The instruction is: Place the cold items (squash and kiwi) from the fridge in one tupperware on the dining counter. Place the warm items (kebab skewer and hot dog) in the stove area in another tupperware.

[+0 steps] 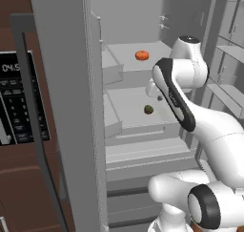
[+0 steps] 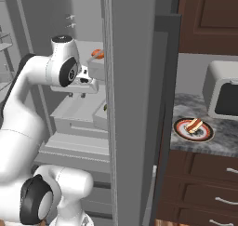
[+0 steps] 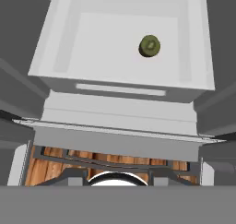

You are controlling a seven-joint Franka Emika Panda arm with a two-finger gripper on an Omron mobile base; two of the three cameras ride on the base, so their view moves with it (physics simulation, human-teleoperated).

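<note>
Gripper (image 2: 82, 88) hanging open and empty in front of the open fridge (image 1: 138, 16), level with the middle shelves; holding nothing, touching nothing. Pointing down over the white drawer (image 3: 55, 43) from the hand view.

Kiwi (image 3: 150, 46) lying in that drawer, toward its far right part, well apart from the fingers; showing as a small round fruit with a brown-olive skin and a green cut face with a dark centre. Appearing in the left base view as a small dark green ball (image 1: 148, 109) on the lower white tray.

Squash (image 1: 142, 55) resting on the shelf above, orange, rounded and slightly flattened; peeking past the door edge in the right base view (image 2: 97, 53).

Hot dog (image 2: 193, 125) lying on a round plate (image 2: 181, 132) on the grey stone counter (image 2: 223, 139) right of the fridge door, a red sausage in a pale bun.
</note>
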